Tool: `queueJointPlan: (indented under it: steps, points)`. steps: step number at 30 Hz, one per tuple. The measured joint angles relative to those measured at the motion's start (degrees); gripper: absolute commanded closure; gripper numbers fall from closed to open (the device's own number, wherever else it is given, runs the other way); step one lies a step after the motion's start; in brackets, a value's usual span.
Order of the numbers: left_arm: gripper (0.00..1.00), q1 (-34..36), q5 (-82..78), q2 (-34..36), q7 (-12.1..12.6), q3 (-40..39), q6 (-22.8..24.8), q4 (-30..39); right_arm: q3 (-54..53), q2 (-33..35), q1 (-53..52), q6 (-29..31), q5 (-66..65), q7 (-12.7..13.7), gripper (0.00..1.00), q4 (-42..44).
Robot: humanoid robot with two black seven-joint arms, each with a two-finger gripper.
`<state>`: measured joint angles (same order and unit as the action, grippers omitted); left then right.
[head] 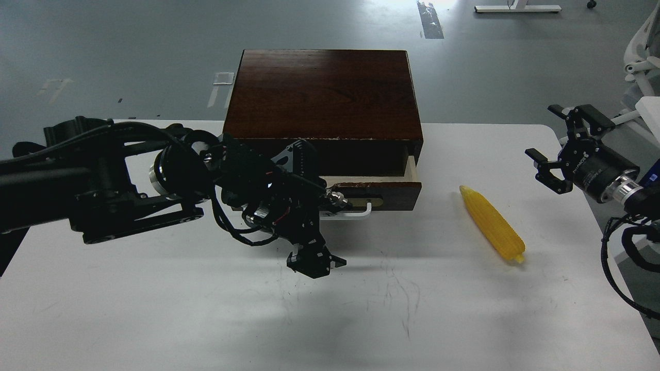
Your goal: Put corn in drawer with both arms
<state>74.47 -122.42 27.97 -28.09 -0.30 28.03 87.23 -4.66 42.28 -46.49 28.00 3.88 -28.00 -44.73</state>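
Observation:
The dark wood box (322,93) stands at the back middle of the white table (154,309). Its drawer (392,191) is pulled part way out, with a pale inner side (411,170) showing. The white bar handle (361,211) shows only at its right end. My left gripper (312,221) is in front of the handle's left part and hides it; its fingers are too dark to tell apart. The yellow corn (492,224) lies on the table to the right of the drawer. My right gripper (559,144) is open and empty, above and to the right of the corn.
The table's right edge (608,242) runs to the right of the corn, under my right arm. White chair parts (639,56) stand off the table at the far right. The grey floor (103,51) lies behind the box.

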Motion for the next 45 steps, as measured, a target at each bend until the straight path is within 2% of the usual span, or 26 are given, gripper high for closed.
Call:
queueJointPlan:
  steps: [7,10,17,24,28,34,39,45]
  points:
    - [0.01,1.1,1.0,2.5,0.1,-1.5,0.0,0.9,0.0,0.8,0.0,0.0,0.0,0.0,0.00,0.0]
    - [0.01,0.5,5.9,4.5,0.1,-4.6,0.0,1.0,0.2,1.4,0.0,0.0,-0.5,0.0,0.00,-0.1]
    - [0.01,-5.9,42.4,11.7,0.1,-11.0,-0.3,-2.2,0.4,3.7,0.0,0.0,-1.2,0.0,0.00,-0.7]
    - [0.01,-18.1,84.7,16.0,0.1,-15.7,-8.7,-6.5,0.6,3.9,-0.7,0.0,-7.1,0.0,0.00,-1.0]
    - [0.01,-26.8,101.3,15.8,0.1,-23.6,-9.4,-11.1,0.5,4.0,-1.1,0.0,-13.0,0.0,0.00,-2.2]
    - [0.01,-38.5,109.2,13.2,0.1,-35.6,-7.2,-19.3,0.6,6.7,-4.1,0.0,-28.0,0.0,0.00,-4.7]
    - [0.01,-43.7,109.8,12.7,0.1,-39.0,-2.8,-22.6,0.8,7.2,-8.7,0.0,-43.4,0.0,0.00,-5.0]
    - [0.01,-45.2,109.8,12.3,0.1,-40.1,-2.3,-22.9,1.6,6.5,-11.9,0.0,-64.2,0.0,0.00,-5.0]
